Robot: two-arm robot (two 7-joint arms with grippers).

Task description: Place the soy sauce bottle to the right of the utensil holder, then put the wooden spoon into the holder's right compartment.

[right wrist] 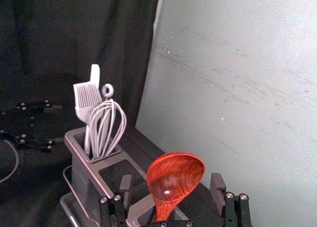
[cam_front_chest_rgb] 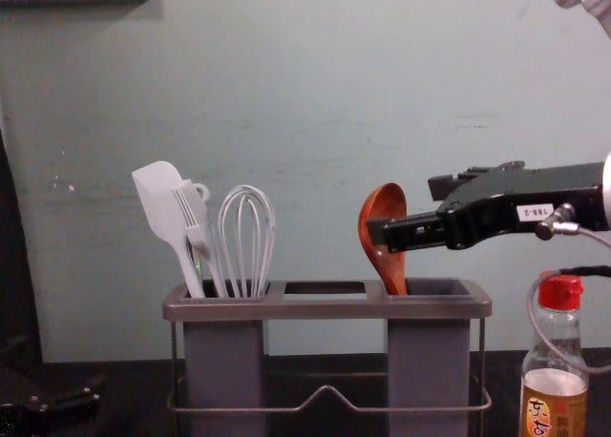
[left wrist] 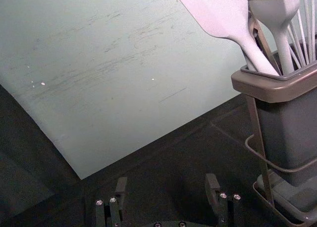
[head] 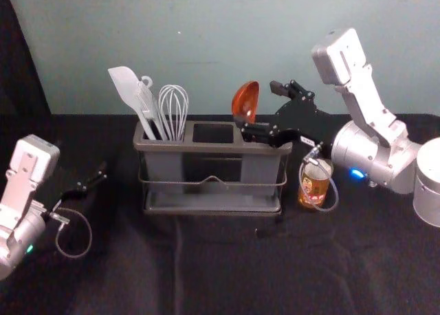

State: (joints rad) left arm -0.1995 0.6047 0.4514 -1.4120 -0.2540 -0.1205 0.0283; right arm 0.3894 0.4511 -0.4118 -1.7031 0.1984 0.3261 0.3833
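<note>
Spoon (cam_front_chest_rgb: 384, 265) and utensil holder (cam_front_chest_rgb: 329, 309): in the chest view we see the wooden handle enter the right compartment (cam_front_chest_rgb: 430, 361), with one finger of the right gripper (cam_front_chest_rgb: 405, 210) crossing in front of the bowl. From the right wrist view we learn what that overlap conceals: the fingers (right wrist: 126, 190) are spread, released, with a gap on either side of the spoon. The chest view also gives us the red cap of the soy sauce bottle (cam_front_chest_rgb: 554, 404), which the head view hides behind the right arm.

We note the spoon's reddish-brown wood, its visible grain and a small bright highlight in the rounded bowl (a glossy surface, evidently). It stands bowl up, nearly upright, leaning slightly left. The bottle stands upright to the right of the holder, near it but apart, its lower part wrapped in a label.

In the left compartment (cam_front_chest_rgb: 224, 361) we find a spatula (cam_front_chest_rgb: 158, 203), a brush (left wrist: 272, 11) and a whisk (cam_front_chest_rgb: 246, 237). The left gripper (head: 102, 172) is parked left of the holder, fingers apart.
</note>
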